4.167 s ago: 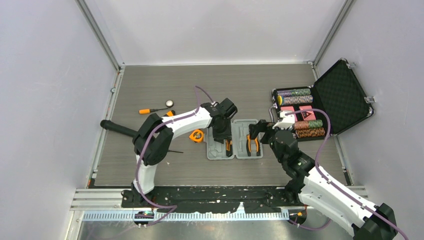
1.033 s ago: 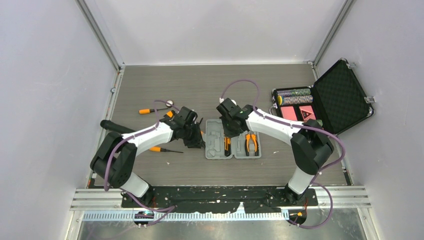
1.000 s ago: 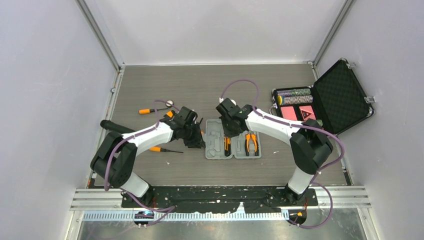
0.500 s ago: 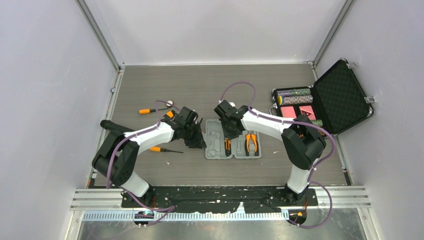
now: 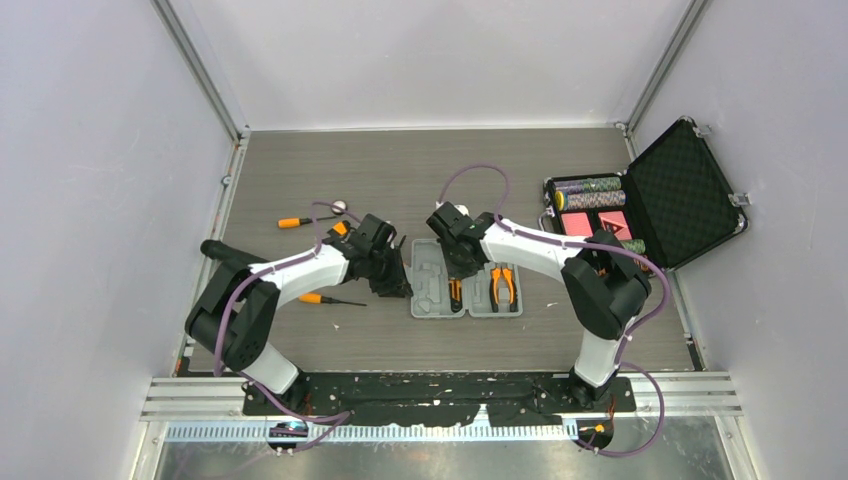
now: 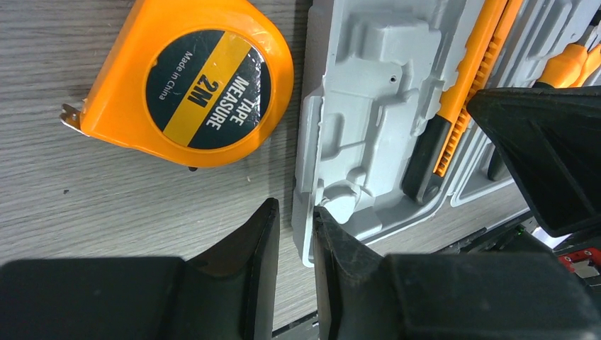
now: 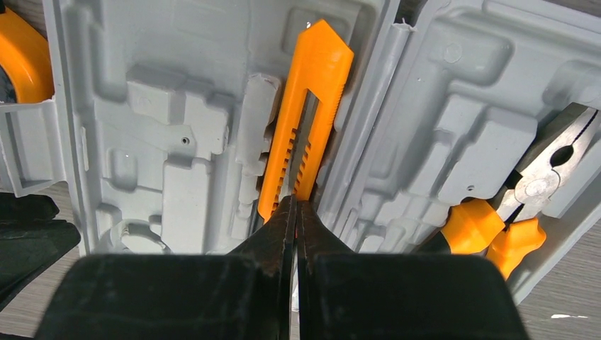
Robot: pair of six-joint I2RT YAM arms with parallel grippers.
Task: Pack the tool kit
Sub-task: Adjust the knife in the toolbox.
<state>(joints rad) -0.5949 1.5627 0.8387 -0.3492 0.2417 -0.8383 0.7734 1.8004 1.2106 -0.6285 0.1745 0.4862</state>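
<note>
Middle of the surface (image 5: 400,180), and the tool kit (image 5: 432,285) lies open and flat, both grey halves up. The right gripper (image 7: 295,205) is down over the left half, its tips pressed together and holding nothing, right at the middle of the orange utility knife (image 7: 305,113) in its slot by the hinge. It looks like a push to seat the knife. The pliers (image 7: 524,205) sit in the right half.

On the left side, the left gripper (image 6: 295,212) straddles the case's left rim with only a narrow slit between its fingers. Whether it really bites the rim, I can't tell from here.

Now the worry. Closed tips on smooth plastic could skid off the knife and jab the moulding, or lever the knife out of its slot. If it ends up sitting proud, the halves won't shut. A tug from the left gripper could tip the light case and spill the pliers.

It's crowded too. The tape measure (image 6: 184,81) lies loose just beside the left rim, right by the left gripper, and is easily knocked away. The two grippers work very near each other over one small case. Further left, one screwdriver (image 5: 300,221) and a second screwdriver (image 5: 325,298) wait, well apart from the kit. The open poker-chip case (image 5: 680,190) stands off to the right, out of the way.
</note>
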